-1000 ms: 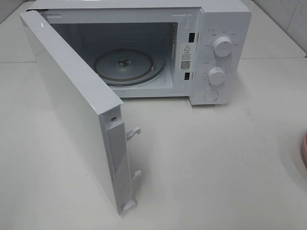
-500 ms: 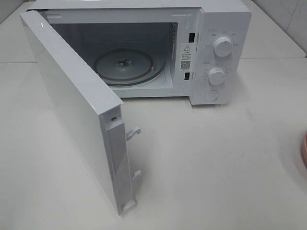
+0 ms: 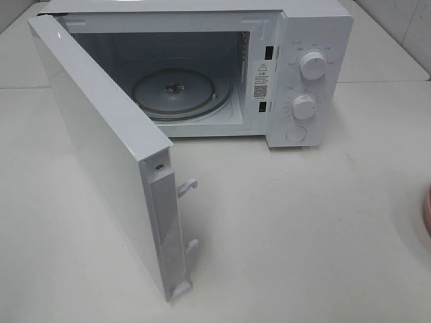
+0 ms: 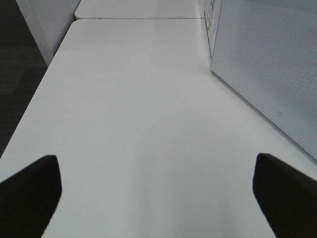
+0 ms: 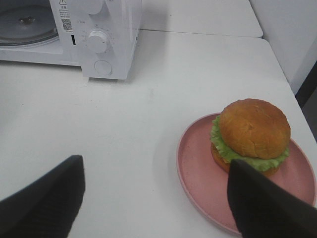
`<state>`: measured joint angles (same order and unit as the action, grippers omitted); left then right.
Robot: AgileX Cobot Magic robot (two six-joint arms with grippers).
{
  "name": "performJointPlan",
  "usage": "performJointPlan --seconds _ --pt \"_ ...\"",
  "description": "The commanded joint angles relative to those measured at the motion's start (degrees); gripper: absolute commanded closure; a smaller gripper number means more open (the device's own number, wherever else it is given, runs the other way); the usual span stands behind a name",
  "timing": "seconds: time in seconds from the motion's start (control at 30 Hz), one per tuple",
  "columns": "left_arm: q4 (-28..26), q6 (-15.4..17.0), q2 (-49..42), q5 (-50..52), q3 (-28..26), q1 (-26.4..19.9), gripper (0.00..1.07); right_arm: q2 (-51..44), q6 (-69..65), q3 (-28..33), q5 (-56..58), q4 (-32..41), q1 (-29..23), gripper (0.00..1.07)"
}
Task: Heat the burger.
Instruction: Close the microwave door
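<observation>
The burger (image 5: 253, 134), with its golden-brown bun and green lettuce frill, sits on a pink plate (image 5: 190, 166) on the white table, to the right of the microwave (image 5: 115, 34). My right gripper (image 5: 156, 201) hovers open just short of the plate, nothing between its dark fingers (image 5: 44, 198). My left gripper (image 4: 156, 198) is open over bare table beside the microwave door's outer face (image 4: 267, 59). In the exterior high view the microwave (image 3: 316, 37) stands with its door (image 3: 101, 148) swung wide and the glass turntable (image 3: 178, 91) bare. Neither gripper shows there.
Only a sliver of the pink plate (image 3: 427, 210) shows at the right edge of the exterior high view. Two dials (image 3: 313, 65) and a button are on the microwave's panel. The table's left edge (image 4: 29, 119) drops to dark floor.
</observation>
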<state>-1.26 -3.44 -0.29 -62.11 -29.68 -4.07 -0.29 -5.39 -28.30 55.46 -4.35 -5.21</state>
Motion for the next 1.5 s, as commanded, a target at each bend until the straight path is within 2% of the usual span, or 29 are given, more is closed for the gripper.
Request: performJointPlan --seconds 0.03,0.53,0.6,0.73,0.87,0.9,1.0,1.07,1.1,1.13,1.17,1.2,1.23,1.27,1.3,1.33,1.37,1.4,1.43,1.47,1.5 --pt "-0.2 0.0 -0.2 0.7 0.0 -0.3 0.09 -1.5 0.4 0.2 -0.4 -0.1 0.2 0.32" --pt "-2.3 0.5 -0.2 3.7 -1.4 -0.3 0.09 -1.5 0.4 0.2 -0.4 -0.1 0.2 0.32" --pt "-2.5 0.5 -0.1 9.2 -1.6 -0.3 0.10 -1.5 0.4 0.2 -0.4 -0.1 0.2 0.32" --pt "-2.2 0.5 1.2 12.8 -1.6 -0.3 0.14 -1.5 0.4 0.2 -0.4 -0.1 0.2 0.32" --pt "-2.1 0.4 5.7 16.4 -1.5 -0.3 0.25 -1.5 0.4 0.2 -0.4 -0.1 0.2 0.32" --pt "-2.1 0.4 8.4 18.4 -1.5 -0.3 0.31 -1.5 0.4 0.2 -0.4 -0.1 0.2 0.32" --pt "-2.3 0.4 11.3 20.7 -1.5 -0.3 0.38 -1.5 0.4 0.2 -0.4 -0.1 0.2 0.32" --pt "-3.2 0.4 15.9 24.4 -1.5 -0.3 0.47 -1.5 0.4 0.2 -0.4 -0.1 0.2 0.32" --pt "-3.2 0.4 15.9 24.4 -1.5 -0.3 0.47 -1.5 0.4 0.2 -0.4 -0.1 0.2 0.32" --pt "-4.4 0.4 19.4 26.2 -1.5 -0.3 0.55 -1.5 0.4 0.2 -0.4 -0.1 0.2 0.32" --pt "-4.4 0.4 19.4 26.2 -1.5 -0.3 0.55 -1.5 0.4 0.2 -0.4 -0.1 0.2 0.32" --pt "-5.1 0.4 21.1 27.2 -1.5 -0.3 0.59 -1.5 0.4 0.2 -0.4 -0.1 0.2 0.32" --pt "-6.4 0.2 24.1 28.5 -1.5 -0.3 0.69 -1.5 0.4 0.2 -0.4 -0.1 0.2 0.32" --pt "-6.4 0.2 24.1 28.5 -1.5 -0.3 0.69 -1.5 0.4 0.2 -0.4 -0.1 0.2 0.32" --pt "-7.2 0.2 27.0 29.9 -1.5 -0.3 0.80 -1.5 0.4 0.2 -0.4 -0.1 0.2 0.32" --pt "-7.2 0.2 27.0 29.9 -1.5 -0.3 0.80 -1.5 0.4 0.2 -0.4 -0.1 0.2 0.32" --pt "-7.4 0.2 28.7 30.3 -1.5 -0.3 0.87 -1.5 0.4 0.2 -0.4 -0.1 0.2 0.32" --pt "-7.7 0.2 31.9 31.5 -1.5 -0.3 0.99 -1.5 0.4 0.2 -0.4 -0.1 0.2 0.32" --pt "-7.7 0.2 31.9 31.5 -1.5 -0.3 0.99 -1.5 0.4 0.2 -0.4 -0.1 0.2 0.32" --pt "-7.7 0.2 33.2 32.1 -1.5 -0.3 1.05 -1.5 0.4 0.2 -0.4 -0.1 0.2 0.32" --pt "-7.7 -0.2 35.5 34.7 -1.3 -0.3 1.07 -1.5 0.4 0.2 -0.4 -0.1 0.2 0.32"
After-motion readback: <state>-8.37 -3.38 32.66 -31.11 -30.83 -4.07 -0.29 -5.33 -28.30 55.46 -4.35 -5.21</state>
